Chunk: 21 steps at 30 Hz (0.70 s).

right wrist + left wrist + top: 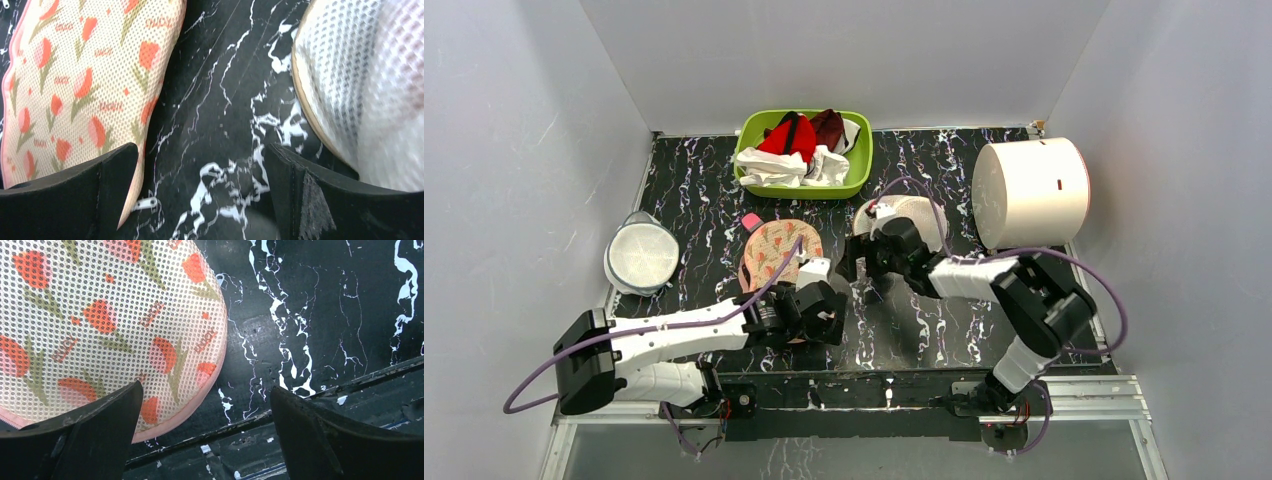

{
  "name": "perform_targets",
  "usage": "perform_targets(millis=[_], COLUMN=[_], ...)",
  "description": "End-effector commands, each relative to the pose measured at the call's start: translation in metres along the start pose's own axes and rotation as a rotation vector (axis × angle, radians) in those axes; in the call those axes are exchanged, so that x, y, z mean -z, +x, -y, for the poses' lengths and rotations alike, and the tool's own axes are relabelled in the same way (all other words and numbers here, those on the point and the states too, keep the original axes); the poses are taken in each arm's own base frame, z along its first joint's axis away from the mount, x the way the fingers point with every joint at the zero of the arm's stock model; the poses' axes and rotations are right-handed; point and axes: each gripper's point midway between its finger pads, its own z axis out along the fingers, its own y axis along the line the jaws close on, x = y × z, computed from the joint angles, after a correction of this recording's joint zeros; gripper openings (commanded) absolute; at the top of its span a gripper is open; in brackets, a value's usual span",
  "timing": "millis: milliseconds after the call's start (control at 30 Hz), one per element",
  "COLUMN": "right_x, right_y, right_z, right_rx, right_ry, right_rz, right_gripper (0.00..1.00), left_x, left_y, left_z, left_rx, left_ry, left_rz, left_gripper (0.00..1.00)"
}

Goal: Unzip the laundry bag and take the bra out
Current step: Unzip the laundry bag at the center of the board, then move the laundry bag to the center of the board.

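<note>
You are looking down on a black marbled table (944, 335) boxed in by pale grey walls. The laundry bag (776, 252) — a flat peach case printed with red-and-green flowers and edged in pink — lies left of centre, and its near end is hidden under the left arm's wrist.

The left gripper (204, 390) hangs over the bag's near right edge. Its jaws are wide apart, one finger above the printed mesh and the other above bare table, and nothing is between them.

The right gripper (201, 150) sits just right of the bag, over bare table. Its jaws are also wide apart and hold nothing; one finger is beside the bag's edge, the other beside a white mesh dome (360, 85).

At the far edge stands a green basket (856, 180) holding red and white clothes (794, 140). A white cylinder (1029, 192) lies at the far right — a second mesh dome (642, 257) sits at the left.
</note>
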Motion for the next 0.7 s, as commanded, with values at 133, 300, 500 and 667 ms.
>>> perform_targets(millis=[133,300,500,667], right_x=[-0.048,-0.04,-0.024,-0.008], right_y=[-0.033,-0.06,-0.074,-0.078], right_z=[0.062,0.113,0.071,0.003], right_rx=[-0.13,-0.148,-0.117,-0.058], right_ry=[0.125,0.247,0.106,0.017], right_rz=[0.004,0.021,0.056,0.08], right_gripper=[0.98,0.95,0.97,0.98], left_x=[0.028,0.046,0.077,0.108], left_y=[-0.017,-0.03,-0.062,-0.09], left_z=[0.002,-0.003,-0.012,-0.022], left_rx=[0.054,0.089,0.124,0.145], left_ry=[0.032,0.042,0.031,0.04], left_rz=[0.037,0.087,0.201,0.314], left_gripper=[0.98,0.98,0.98,0.99])
